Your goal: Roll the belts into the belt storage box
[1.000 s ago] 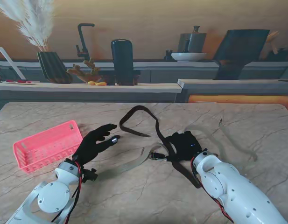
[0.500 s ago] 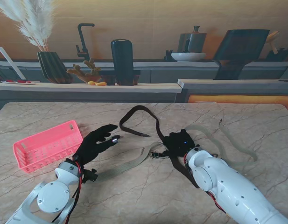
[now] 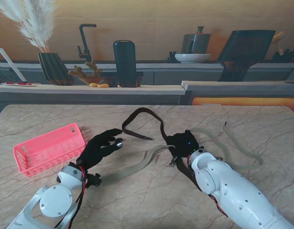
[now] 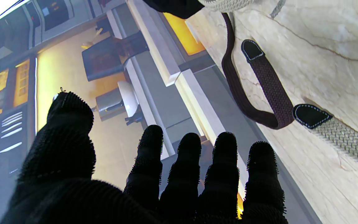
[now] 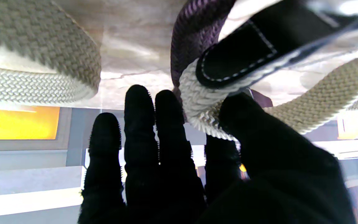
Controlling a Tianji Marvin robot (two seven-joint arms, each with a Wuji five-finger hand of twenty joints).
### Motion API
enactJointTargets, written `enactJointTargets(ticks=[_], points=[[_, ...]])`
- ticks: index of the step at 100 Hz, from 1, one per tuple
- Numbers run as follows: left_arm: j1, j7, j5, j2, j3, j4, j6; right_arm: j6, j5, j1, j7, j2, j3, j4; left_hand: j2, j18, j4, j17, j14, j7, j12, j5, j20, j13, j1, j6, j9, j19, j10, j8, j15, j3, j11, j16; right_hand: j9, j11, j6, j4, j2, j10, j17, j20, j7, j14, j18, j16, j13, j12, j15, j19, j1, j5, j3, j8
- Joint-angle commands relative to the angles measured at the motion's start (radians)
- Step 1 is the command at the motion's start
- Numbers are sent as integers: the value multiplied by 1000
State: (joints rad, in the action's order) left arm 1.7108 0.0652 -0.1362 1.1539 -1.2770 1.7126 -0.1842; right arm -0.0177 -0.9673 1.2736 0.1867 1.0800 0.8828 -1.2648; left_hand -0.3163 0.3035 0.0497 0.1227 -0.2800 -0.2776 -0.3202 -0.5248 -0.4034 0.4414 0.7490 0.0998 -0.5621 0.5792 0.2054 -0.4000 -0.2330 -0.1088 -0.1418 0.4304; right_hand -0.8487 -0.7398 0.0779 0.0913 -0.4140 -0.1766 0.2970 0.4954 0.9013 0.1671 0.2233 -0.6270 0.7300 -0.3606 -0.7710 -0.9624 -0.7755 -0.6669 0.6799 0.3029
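Counter (image 3: 261, 186): polished marble-look stone, beige w/ thin veins, smooth. Dark belt (image 4: 272, 93): woven braided cloth, matt, w/ smooth stitched leather-look tip. Beige belt (image 4: 346, 140): coarse braided webbing, matt, same black stitched tip. Basket (image 3: 46, 149): pink plastic mesh. Robot hands, left (image 3: 100, 145) & right (image 3: 183, 144): black knit glove cloth, fuzzy. Arm shells glossy white plastic.
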Motion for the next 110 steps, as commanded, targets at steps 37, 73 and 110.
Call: enactJointTargets(ticks=[37,73,110], points=[[-108,-25,115,23,138,-54,101,120,-111,67,142,-5,96,-113,54,-51,-18,-17,21,-8,-14,40,-11,-42,23,-23,41,73,-2,-8,-19,47,-26,15,-135,-11,237,41,50,78,11,-23,89,-55,-12,-16,58,6,-36,-43,-44,-36,36,44],[-194,29,200,61,188,-125,222,198,-156,97,310,3,136,-169,100,-164,-23,-87,79,-19,8,80,51,-169,41,24,158,52,-10,17,27,83,-48,-61,-111,14,298,37,86,132,-7,-51,97,-105,-18,15,37,17,25,-9,-37,13,29,75],[-239,-56,403,73,213,-171,250,263,-146,107,384,15,145,-202,94,-136,-23,-74,83,-23,39,38,71,-123,47,15,92,43,-24,33,12,110,-61,-93,-101,25,333,23,117,168,-14,-65,110,-144,-34,30,28,17,55,9,-36,53,-25,72]])
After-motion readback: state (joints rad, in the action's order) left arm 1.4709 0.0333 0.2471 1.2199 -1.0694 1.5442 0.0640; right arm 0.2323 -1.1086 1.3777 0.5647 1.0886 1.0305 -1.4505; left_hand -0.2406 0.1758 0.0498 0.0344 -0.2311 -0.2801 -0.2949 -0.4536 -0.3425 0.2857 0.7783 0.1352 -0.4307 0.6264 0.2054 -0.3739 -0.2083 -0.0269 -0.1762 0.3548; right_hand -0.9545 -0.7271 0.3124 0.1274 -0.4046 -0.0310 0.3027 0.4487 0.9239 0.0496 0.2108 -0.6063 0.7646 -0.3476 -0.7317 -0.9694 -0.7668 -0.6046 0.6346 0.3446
